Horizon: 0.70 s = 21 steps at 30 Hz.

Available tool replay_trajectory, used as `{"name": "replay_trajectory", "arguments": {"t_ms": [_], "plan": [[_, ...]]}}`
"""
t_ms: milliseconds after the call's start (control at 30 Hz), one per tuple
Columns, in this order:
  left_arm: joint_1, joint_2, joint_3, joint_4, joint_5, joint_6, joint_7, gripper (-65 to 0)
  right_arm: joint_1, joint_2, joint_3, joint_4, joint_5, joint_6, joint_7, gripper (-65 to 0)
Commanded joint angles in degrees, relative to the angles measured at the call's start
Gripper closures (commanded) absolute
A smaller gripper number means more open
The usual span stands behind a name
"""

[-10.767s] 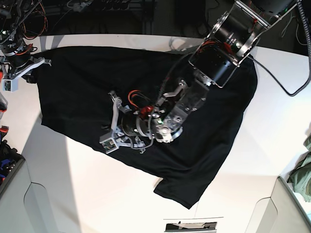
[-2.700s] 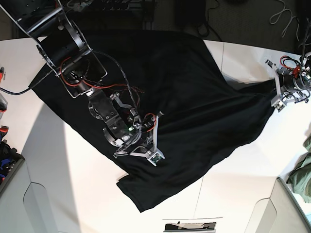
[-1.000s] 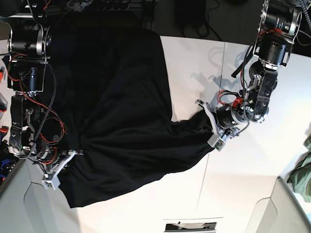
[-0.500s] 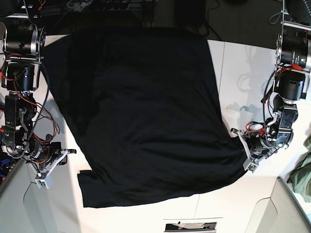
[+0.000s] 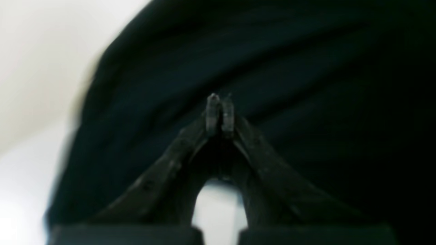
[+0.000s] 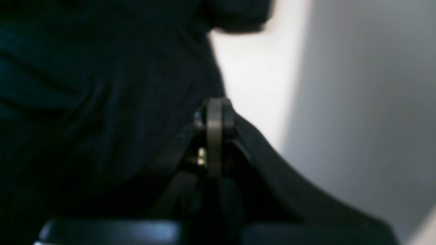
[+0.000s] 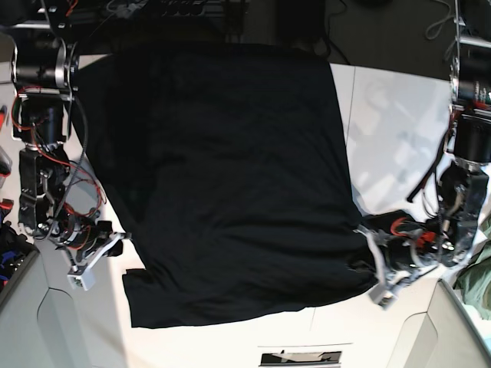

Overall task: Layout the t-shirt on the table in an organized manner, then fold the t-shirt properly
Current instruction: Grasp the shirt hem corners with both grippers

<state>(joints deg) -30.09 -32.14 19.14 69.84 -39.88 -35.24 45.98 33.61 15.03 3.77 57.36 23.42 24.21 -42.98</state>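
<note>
The black t-shirt (image 7: 230, 176) lies spread wide over the white table (image 7: 399, 115), its lower hem toward the near edge. In the base view my left gripper (image 7: 367, 259) is at the shirt's lower right corner, shut and empty above the cloth. My right gripper (image 7: 115, 244) sits at the shirt's lower left edge, shut and empty above the hem. In the left wrist view the left gripper (image 5: 219, 102) is shut in the air above dark t-shirt (image 5: 272, 68) folds. In the right wrist view the right gripper (image 6: 214, 112) is shut at the t-shirt (image 6: 102, 102) edge, beside bare table (image 6: 248, 68).
An olive-green garment (image 7: 482, 276) lies at the right edge. Grey bin walls stand at the near left (image 7: 23, 314) and near right (image 7: 460, 330). A thin seam (image 7: 349, 123) crosses the table. Cables and dark clutter run behind the far edge.
Over the last second the shirt has hardly changed. Since half a second ago the left gripper has shifted slightly left and down, and the right gripper slightly right.
</note>
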Motion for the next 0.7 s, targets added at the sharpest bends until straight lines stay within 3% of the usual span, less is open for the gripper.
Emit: {"name": "replay_trajectory", "arguments": {"t_ms": [0, 200, 333, 467, 667], "plan": [[0.7, -1.0, -0.3, 2.8, -1.7, -0.4, 0.8, 0.0, 2.1, -0.9, 0.1, 0.2, 0.6, 0.7, 1.7, 0.0], [13.7, 0.1, -0.3, 8.0, -4.1, -0.4, 2.3, 0.0, 2.1, -6.3, -1.0, -4.1, -7.2, 0.7, 6.3, 0.0], [20.6, 3.0, -0.3, 8.1, -4.0, -0.5, 2.3, 0.0, 3.5, -6.5, -4.0, -7.8, -10.8, 0.7, 12.5, 0.0], [26.0, 4.3, -0.3, 8.1, -2.5, -0.6, 2.2, 0.0, 5.2, -6.5, -7.7, -11.3, -13.6, 0.6, 12.6, 0.0], [27.3, 4.5, -0.3, 8.1, 6.4, 0.3, 0.0, 0.0, 5.6, -4.9, -9.4, -12.7, -14.5, 0.6, 12.5, 0.0]]}}
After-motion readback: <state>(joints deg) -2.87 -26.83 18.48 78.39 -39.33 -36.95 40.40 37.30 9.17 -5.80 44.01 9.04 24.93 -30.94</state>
